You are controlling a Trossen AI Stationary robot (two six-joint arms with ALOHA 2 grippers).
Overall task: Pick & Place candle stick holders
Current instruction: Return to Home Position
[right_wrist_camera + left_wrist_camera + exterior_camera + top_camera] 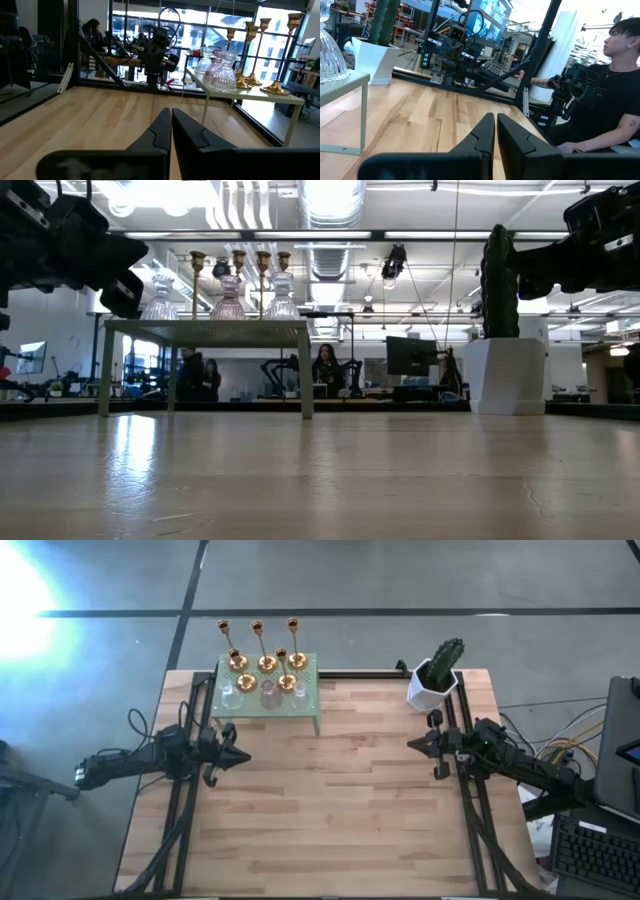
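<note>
All the candle holders stand on the small green shelf (pixel 265 711) at the 12 o'clock edge of the wooden table (pixel 330 810). The five gold candlesticks (pixel 267 662) are on the far part of the shelf, and each one stands straight up, so its long stem points at the ceiling. The three glass holders (pixel 230 696) sit in a row just in front of them, also upright. None of them is on the bare table. The left gripper (pixel 243 755) hangs over the table at the 9 o'clock side, with its two fingers pressed together and nothing between them. The right gripper (pixel 412 744) hangs at the 3 o'clock side, and its fingers are together and empty too. Seen from above, the shelf lies at about 1 o'clock from the left gripper and at about 10 o'clock from the right one. The left gripper is the nearer of the two; the right one is well apart from the shelf and closer to the white cactus pot (pixel 432 685). The placing looks done, and each arm is already back at its own side, away from the shelf.
</note>
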